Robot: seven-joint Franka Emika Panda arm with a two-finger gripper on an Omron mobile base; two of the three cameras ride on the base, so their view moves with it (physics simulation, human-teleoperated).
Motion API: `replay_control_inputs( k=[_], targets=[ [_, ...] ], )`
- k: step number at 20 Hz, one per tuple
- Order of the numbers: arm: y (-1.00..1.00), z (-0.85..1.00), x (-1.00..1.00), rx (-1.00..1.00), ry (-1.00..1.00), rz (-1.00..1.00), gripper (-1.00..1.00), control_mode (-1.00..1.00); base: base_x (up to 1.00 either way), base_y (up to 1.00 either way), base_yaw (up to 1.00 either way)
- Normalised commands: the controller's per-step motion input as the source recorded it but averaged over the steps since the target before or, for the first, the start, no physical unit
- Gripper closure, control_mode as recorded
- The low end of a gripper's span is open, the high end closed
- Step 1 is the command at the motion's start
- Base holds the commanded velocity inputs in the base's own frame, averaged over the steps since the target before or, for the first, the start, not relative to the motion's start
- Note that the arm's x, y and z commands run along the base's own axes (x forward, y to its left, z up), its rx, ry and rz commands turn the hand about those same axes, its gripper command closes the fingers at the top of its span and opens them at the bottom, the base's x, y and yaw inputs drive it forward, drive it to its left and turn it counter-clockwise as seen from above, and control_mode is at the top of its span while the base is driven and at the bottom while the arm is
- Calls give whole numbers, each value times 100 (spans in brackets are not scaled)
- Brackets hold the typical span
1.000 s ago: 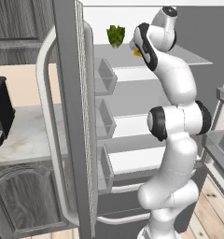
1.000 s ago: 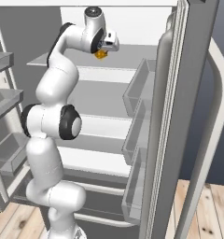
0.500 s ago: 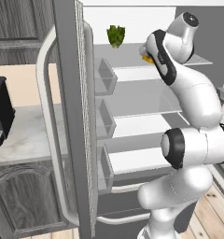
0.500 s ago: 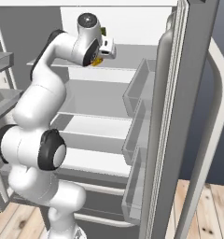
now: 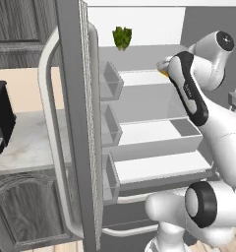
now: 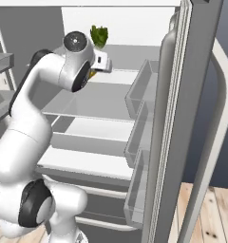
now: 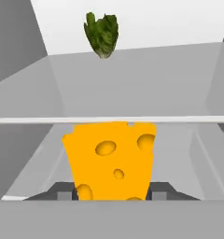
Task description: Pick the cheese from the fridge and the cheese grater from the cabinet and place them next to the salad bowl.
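Cheese (image 7: 111, 158) base hidden btwn jaws.

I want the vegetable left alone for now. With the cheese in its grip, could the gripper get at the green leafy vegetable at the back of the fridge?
Probably not now: the gripper is shut on the cheese, so its jaws are taken. The green leafy vegetable lies farther back, with open shelf between.

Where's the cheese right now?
The cheese is clamped in the gripper in the hand view, in front of the fridge's upper shelf, with the green leafy vegetable behind it.
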Motion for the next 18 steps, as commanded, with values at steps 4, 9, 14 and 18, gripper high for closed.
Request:
replay_control_inputs(
  k=[4,9,14,18],
  targets=[
    [0,21,-100,0,0,0,100,-100,0,0,0],
    [0,13,-100,0,0,0,100,-100,0,0,0],
    [0,0,-100,-1,6,-3,100,-100,0,0,0],
    [10,0,-70,-11,17,-6,100,-100,0,0,0]
  ],
)
